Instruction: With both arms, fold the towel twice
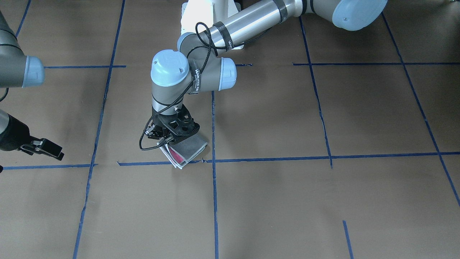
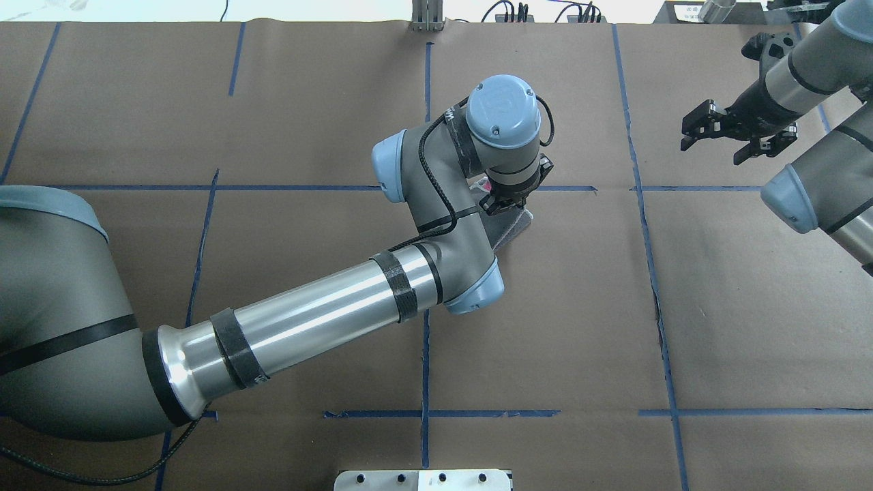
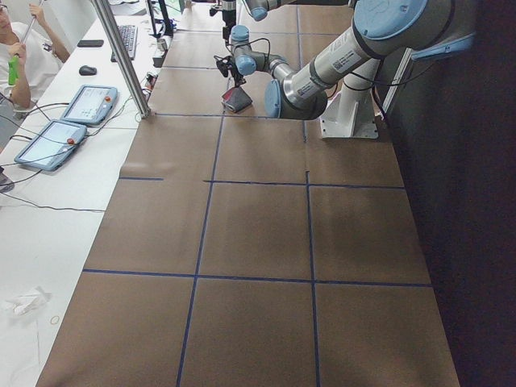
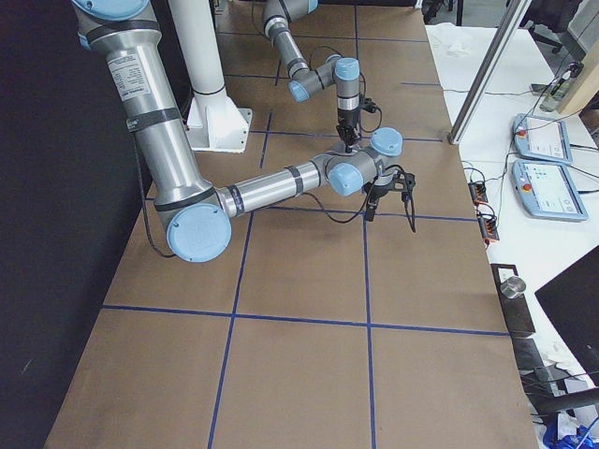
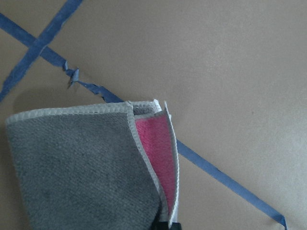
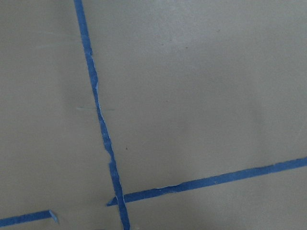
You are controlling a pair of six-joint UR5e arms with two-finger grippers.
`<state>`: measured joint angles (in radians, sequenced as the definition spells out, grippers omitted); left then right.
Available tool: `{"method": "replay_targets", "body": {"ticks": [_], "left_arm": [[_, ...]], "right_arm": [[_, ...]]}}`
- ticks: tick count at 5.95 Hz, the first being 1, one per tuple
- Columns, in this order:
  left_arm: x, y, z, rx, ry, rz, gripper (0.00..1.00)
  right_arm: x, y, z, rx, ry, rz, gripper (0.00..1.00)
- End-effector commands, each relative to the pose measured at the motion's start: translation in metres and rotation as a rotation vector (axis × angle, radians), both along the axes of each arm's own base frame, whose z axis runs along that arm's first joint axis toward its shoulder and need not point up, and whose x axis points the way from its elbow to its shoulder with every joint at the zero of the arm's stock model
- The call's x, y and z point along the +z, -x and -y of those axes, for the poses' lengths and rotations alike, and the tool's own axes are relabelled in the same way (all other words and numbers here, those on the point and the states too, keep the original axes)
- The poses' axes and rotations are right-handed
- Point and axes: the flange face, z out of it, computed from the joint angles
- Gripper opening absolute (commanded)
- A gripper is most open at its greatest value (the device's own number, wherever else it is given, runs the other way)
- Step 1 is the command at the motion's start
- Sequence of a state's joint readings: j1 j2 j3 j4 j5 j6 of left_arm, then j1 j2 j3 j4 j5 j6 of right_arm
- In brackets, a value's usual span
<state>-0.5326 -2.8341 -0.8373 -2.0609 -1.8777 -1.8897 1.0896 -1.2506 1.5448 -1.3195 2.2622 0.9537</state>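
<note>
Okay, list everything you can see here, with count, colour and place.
towel: one, dark grey with pink-red inside, folded, mid-table at a tape line
paper covering: one, brown, whole tabletop
tape lines: many, blue, gridding the paper
pedestal: one, white, robot's side
pendant tablets: two, grey, side bench
person: one, white shirt, at that bench
left arm: one, silver-grey, over the towel
left gripper: one, black, shut on the towel's corner
right arm: one, silver-grey, table's right end
right gripper: one, black, open over bare paper
</note>
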Motion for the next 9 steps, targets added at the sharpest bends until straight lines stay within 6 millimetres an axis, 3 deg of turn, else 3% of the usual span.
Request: {"method": "replay_targets", "body": {"ticks": [1, 2, 3, 4, 5, 6, 7, 8, 9], "left_arm": [[-0.003, 0.001, 0.001, -0.002, -0.016, -0.023, 1.0], [-0.008, 0.011, 0.01, -0.01, -0.025, -0.031, 1.0], [-0.02, 0.041, 0.028, 0.009, -0.007, -0.068, 1.0], [-0.014, 0.082, 0.055, 0.051, 0.052, -0.092, 1.0], [0.013, 0.147, 0.067, 0.064, 0.068, -0.112, 1.0], [0.051, 0.21, 0.046, 0.116, 0.011, -0.058, 1.0], [0.09, 0.271, 0.006, 0.19, -0.085, 0.022, 1.0], [0.136, 0.346, -0.011, 0.224, -0.166, 0.092, 1.0], [0.176, 0.407, -0.019, 0.258, -0.238, 0.16, 1.0]], "right_arm": [[0.001, 0.0, -0.001, 0.0, 0.001, 0.0, 1.0], [0.002, 0.0, -0.001, 0.0, 0.001, -0.001, 1.0], [0.006, -0.002, -0.003, -0.003, 0.008, 0.002, 1.0], [0.003, -0.01, -0.003, 0.001, -0.002, 0.009, 1.0], [0.0, -0.024, -0.005, -0.003, -0.029, 0.008, 1.0], [0.02, -0.047, -0.012, -0.045, -0.079, -0.015, 1.0], [0.046, -0.078, -0.018, -0.091, -0.133, -0.042, 1.0], [0.071, -0.11, -0.029, -0.123, -0.167, -0.055, 1.0], [0.094, -0.162, -0.041, -0.144, -0.216, -0.051, 1.0]]}}
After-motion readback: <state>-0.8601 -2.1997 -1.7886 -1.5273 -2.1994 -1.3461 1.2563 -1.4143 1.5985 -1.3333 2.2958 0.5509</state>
